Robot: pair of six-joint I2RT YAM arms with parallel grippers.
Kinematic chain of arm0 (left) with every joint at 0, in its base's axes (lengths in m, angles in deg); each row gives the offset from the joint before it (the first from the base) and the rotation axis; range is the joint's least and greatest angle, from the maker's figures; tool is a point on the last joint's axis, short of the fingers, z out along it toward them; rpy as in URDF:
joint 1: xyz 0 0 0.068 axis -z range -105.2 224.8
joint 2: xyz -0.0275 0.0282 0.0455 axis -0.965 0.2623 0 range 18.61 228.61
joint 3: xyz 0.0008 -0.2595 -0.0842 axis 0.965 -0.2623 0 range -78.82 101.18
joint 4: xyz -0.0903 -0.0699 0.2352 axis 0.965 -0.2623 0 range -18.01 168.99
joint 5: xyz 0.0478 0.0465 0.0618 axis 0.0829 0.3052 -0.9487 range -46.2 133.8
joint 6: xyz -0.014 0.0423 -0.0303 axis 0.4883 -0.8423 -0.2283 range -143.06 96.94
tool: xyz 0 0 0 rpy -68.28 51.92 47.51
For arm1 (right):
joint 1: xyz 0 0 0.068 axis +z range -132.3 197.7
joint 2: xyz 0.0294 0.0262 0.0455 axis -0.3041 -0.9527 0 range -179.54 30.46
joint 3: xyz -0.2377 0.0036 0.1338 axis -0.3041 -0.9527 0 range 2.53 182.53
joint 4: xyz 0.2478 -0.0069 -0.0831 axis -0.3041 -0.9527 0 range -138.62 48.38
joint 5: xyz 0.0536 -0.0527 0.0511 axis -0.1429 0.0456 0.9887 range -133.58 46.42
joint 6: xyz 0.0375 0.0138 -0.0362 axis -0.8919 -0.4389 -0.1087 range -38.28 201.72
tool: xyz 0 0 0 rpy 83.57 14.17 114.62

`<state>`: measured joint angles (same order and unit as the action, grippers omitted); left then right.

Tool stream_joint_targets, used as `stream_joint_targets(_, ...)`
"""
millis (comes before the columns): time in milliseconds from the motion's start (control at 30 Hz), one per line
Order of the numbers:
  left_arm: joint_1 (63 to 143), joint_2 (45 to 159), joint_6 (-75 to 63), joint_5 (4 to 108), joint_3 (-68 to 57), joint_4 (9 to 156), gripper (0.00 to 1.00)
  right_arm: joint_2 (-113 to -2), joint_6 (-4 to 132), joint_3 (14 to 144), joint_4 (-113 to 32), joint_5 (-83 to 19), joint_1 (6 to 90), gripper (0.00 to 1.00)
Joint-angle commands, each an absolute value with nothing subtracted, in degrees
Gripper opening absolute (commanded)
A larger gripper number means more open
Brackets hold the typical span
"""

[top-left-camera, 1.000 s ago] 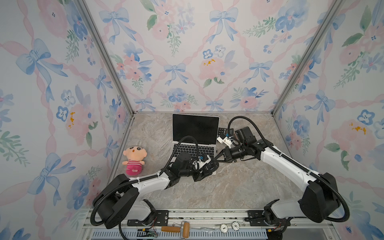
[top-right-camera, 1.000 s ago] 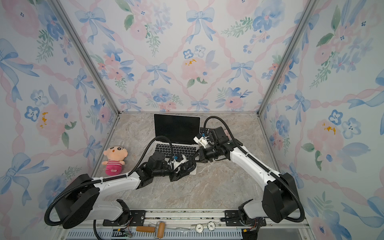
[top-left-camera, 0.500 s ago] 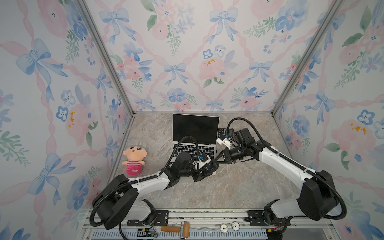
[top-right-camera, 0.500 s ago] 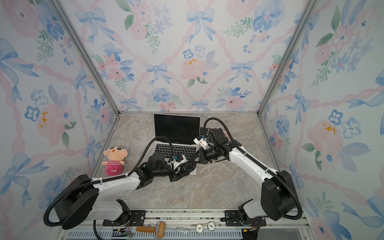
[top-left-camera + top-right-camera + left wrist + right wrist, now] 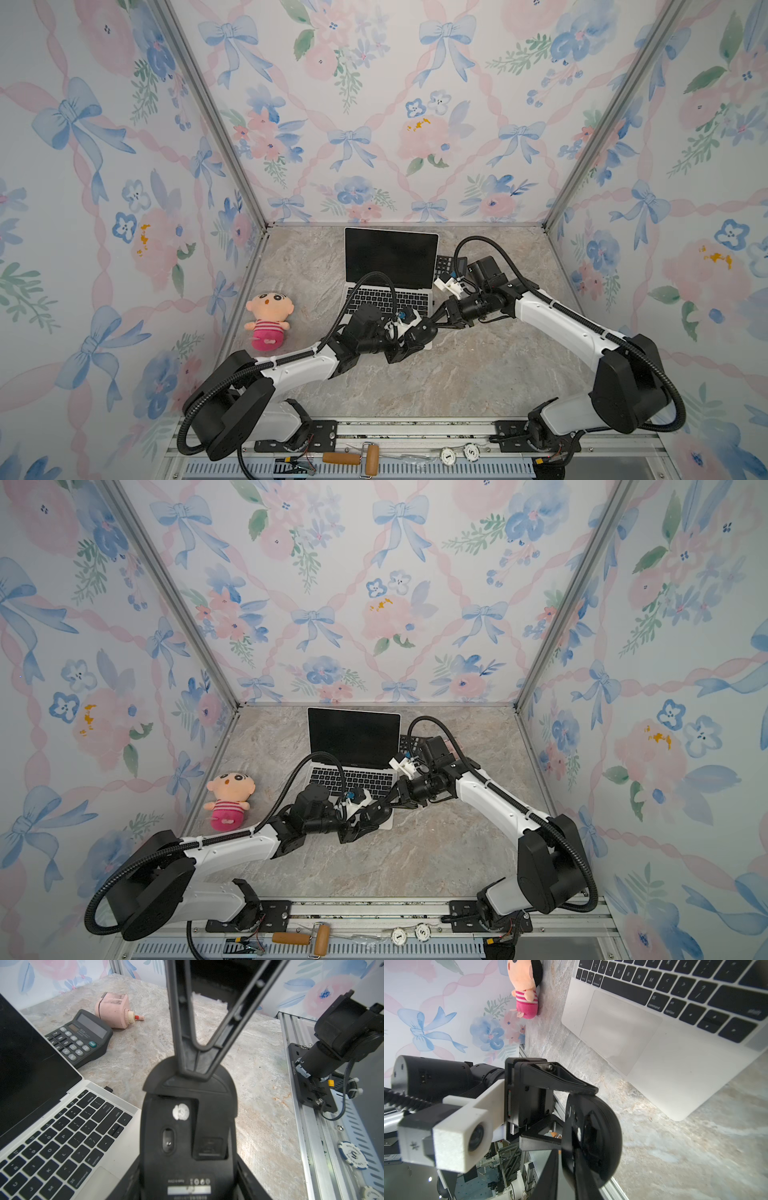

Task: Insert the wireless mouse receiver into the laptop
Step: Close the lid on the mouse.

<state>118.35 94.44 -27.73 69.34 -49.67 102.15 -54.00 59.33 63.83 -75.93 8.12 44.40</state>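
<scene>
My left gripper (image 5: 189,1186) is shut on the black mouse (image 5: 187,1136), holding it underside-up over the laptop's (image 5: 390,257) front right corner. The mouse's compartment lies open, with a small dark square recess (image 5: 209,1145); whether the wireless mouse receiver sits in it I cannot tell. The curved black cover piece (image 5: 187,1083) sits at the mouse's far end. My right gripper (image 5: 195,1073) reaches in with its fingertips nearly together at that cover's edge, straddling the mouse's end in the right wrist view (image 5: 566,1178). In both top views the grippers (image 5: 432,324) (image 5: 388,802) meet beside the laptop (image 5: 353,733).
A black calculator (image 5: 83,1036) and a pink block-shaped gadget (image 5: 113,1011) lie right of the laptop. A tiny black stub (image 5: 108,1089) sticks out of the laptop's right side. A plush doll (image 5: 269,320) lies at the left wall. Poker chips (image 5: 351,1155) rest on the front rail.
The right arm has crept slightly left toward the mouse. The left arm and the mouse have stayed put.
</scene>
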Motion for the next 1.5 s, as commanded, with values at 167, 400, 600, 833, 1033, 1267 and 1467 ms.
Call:
stream_joint_targets(167,118.5,93.3,-27.1,70.3,-49.0,104.2,0.0,-54.7,62.9,67.9,-81.7,4.0,44.4,0.24)
stream_joint_targets(400,118.5,93.2,-27.1,69.9,-48.9,103.9,0.0,-53.7,64.5,70.1,-85.7,-2.9,45.3,0.3)
stream_joint_targets(600,118.5,93.3,-26.7,68.9,-48.7,103.1,0.0,-48.6,64.9,70.9,-86.0,-16.3,49.5,0.41)
stream_joint_targets(833,118.5,93.0,-26.6,68.9,-48.0,102.3,0.0,-47.6,64.5,69.8,-83.4,-24.7,54.7,0.5)
stream_joint_targets(1033,118.5,92.2,-26.3,68.8,-47.6,100.8,0.0,-49.0,64.0,68.6,-82.4,-25.8,56.7,0.54)
stream_joint_targets(1267,118.5,91.9,-26.3,68.6,-47.6,100.6,0.0,-50.0,63.3,68.1,-80.8,-23.3,57.3,0.56)
stream_joint_targets(1467,118.5,92.2,-26.3,68.7,-47.1,100.5,0.0,-50.9,63.4,68.1,-81.1,-22.9,57.8,0.57)
